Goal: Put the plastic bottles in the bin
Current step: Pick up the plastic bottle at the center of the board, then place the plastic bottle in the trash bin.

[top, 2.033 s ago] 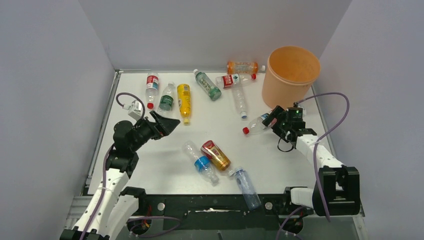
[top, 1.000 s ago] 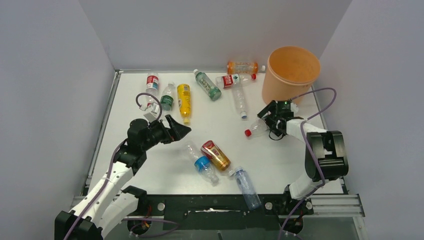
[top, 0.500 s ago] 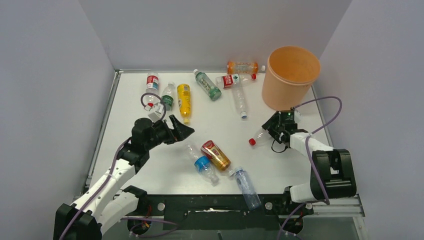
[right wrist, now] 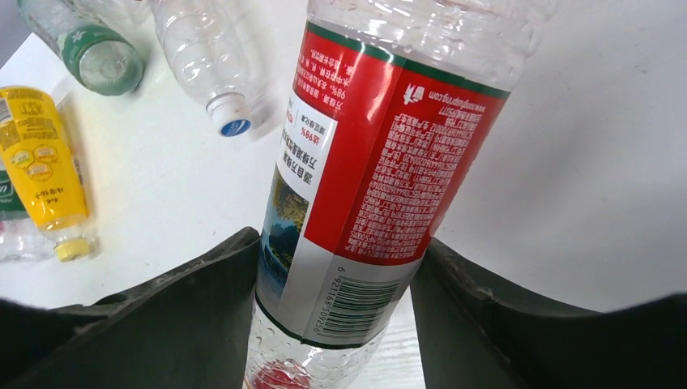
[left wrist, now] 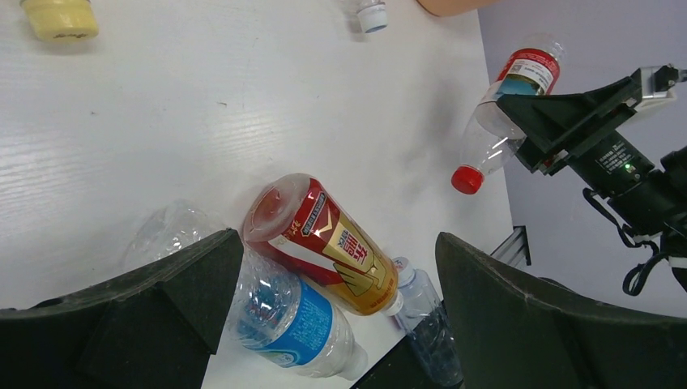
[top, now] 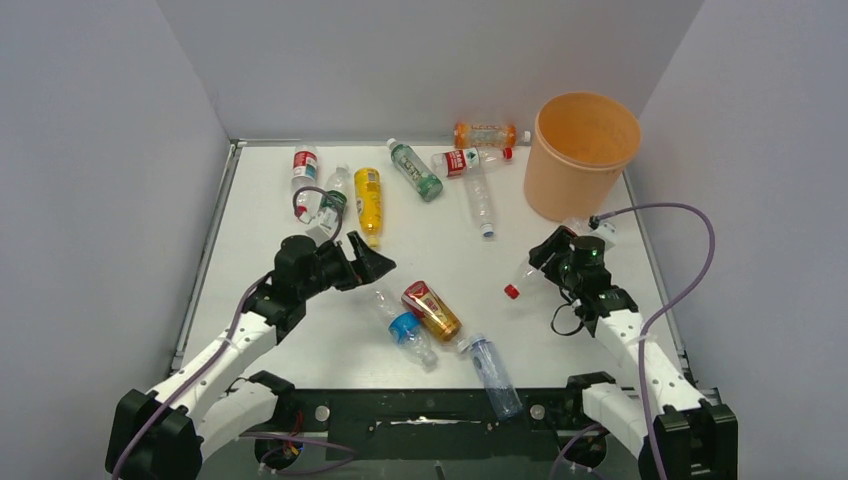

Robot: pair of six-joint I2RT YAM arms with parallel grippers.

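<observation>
My right gripper point(top: 547, 264) point(right wrist: 336, 263) is shut on a clear plastic bottle with a red label and red cap point(top: 524, 276) point(right wrist: 381, 154) point(left wrist: 502, 121), held tilted with the cap down, near the front of the peach-orange bin point(top: 582, 150). Both fingers point(right wrist: 202, 300) press the label. My left gripper point(top: 375, 262) point(left wrist: 336, 247) stands open over a red-gold bottle point(top: 432, 310) point(left wrist: 328, 243) and a blue-labelled clear bottle point(top: 402, 324) point(left wrist: 283, 312), touching neither.
A clear bluish bottle point(top: 493, 372) lies near the table's front edge. Several bottles lie along the back: red-labelled point(top: 304, 172), green point(top: 333, 197), yellow point(top: 368, 205), green-labelled point(top: 415, 168), red-labelled point(top: 468, 159), clear point(top: 480, 205), orange point(top: 487, 134). Walls enclose the table.
The right gripper closed on the red-capped bottle and stayed near the front of the bin. The left gripper moved right toward the red-gold bottle, staying open.
</observation>
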